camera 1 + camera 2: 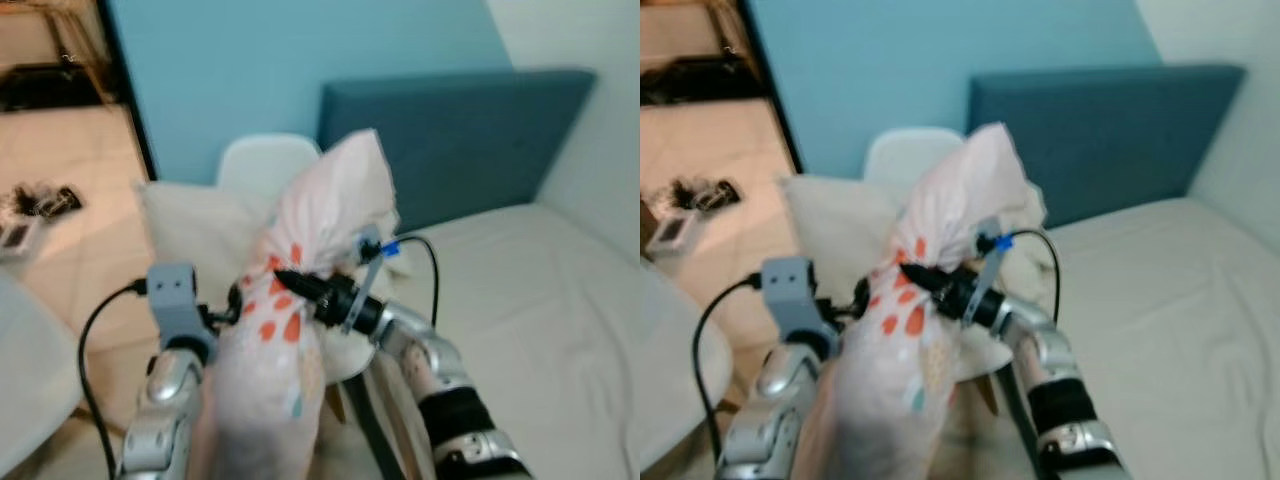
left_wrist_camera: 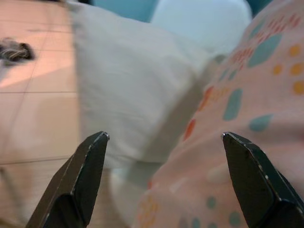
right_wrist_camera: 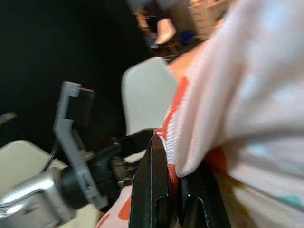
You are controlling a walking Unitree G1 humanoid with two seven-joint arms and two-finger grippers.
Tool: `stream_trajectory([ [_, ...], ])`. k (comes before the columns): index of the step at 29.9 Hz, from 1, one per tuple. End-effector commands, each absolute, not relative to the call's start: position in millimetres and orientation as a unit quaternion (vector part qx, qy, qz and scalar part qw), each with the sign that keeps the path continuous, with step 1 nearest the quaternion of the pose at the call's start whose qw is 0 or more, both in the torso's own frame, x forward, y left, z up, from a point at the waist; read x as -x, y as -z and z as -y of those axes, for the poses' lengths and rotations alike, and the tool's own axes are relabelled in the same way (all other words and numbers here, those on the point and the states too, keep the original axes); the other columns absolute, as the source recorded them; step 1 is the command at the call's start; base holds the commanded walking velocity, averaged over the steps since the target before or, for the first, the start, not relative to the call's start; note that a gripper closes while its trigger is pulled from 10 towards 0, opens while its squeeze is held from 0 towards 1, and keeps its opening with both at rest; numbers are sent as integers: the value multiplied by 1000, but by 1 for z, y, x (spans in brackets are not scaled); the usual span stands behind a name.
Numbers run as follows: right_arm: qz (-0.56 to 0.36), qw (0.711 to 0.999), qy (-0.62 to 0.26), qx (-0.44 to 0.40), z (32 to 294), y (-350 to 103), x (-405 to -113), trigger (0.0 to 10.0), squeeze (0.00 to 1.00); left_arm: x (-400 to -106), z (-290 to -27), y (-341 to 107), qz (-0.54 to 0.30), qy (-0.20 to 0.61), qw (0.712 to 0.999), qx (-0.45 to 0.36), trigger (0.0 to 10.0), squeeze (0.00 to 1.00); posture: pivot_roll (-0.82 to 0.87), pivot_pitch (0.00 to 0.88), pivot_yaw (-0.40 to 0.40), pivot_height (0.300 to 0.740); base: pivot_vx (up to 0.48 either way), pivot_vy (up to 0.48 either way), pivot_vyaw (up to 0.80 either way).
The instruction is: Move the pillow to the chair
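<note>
Here, beside a bed (image 1: pixel 540 300) with a dark blue headboard (image 1: pixel 460 140), a Unitree G1 holds a spotted pillow (image 1: pixel 300 300) up in front of its chest. The right gripper (image 1: pixel 285 280) is clenched on a fold of the pillow's fabric; the right wrist view shows the two black fingers (image 3: pixel 152 190) pressed together with the cloth pinched between them. The left gripper (image 2: pixel 164 180) stands spread wide, its fingertips apart, with the pillow's spotted cover lying just ahead and toward one fingertip, not gripped.

The pillow hangs with its long axis near upright, top corner leaning toward the headboard, lower end drooping between the two arms. The white chair (image 1: pixel 262 165) stands straight ahead and slightly to the robot's left, beyond the pillow, against the light blue wall (image 1: pixel 300 60); a plain white cushion (image 1: pixel 200 235) already leans on its seat. The chair thus lies forward of the jaws, and the left arm looks nearer to it, though the right one carries the load. The coming move appears to call for a forward reach over the seat before letting go.

No brand, label or legible writing can be made out; the pillow bears only orange, teal and yellow spots.
</note>
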State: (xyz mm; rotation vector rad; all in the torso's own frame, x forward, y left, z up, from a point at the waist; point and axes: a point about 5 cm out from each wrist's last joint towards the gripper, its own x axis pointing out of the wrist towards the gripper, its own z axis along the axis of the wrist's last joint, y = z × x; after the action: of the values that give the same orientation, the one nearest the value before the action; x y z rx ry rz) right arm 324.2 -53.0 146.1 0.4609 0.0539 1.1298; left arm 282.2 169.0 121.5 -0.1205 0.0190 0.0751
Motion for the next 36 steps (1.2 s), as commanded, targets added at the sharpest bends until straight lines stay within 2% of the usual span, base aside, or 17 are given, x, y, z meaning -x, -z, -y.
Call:
stream_trajectory([
  [1,25,812,-543,-212,55,-164,-325,10000,0,-281,-165,-119,-15,-31,997,64,10000,0,-22,0,-71,738,0,0,800],
  [33,25,803,-555,-218,53,-163,-322,10000,0,-281,-162,-119,-18,-26,998,45,10000,0,-25,0,-65,738,0,0,800],
  [36,23,802,-558,-214,52,-163,-320,10000,0,-281,-164,-118,-20,-40,998,40,10000,0,-28,0,-64,738,366,0,342],
])
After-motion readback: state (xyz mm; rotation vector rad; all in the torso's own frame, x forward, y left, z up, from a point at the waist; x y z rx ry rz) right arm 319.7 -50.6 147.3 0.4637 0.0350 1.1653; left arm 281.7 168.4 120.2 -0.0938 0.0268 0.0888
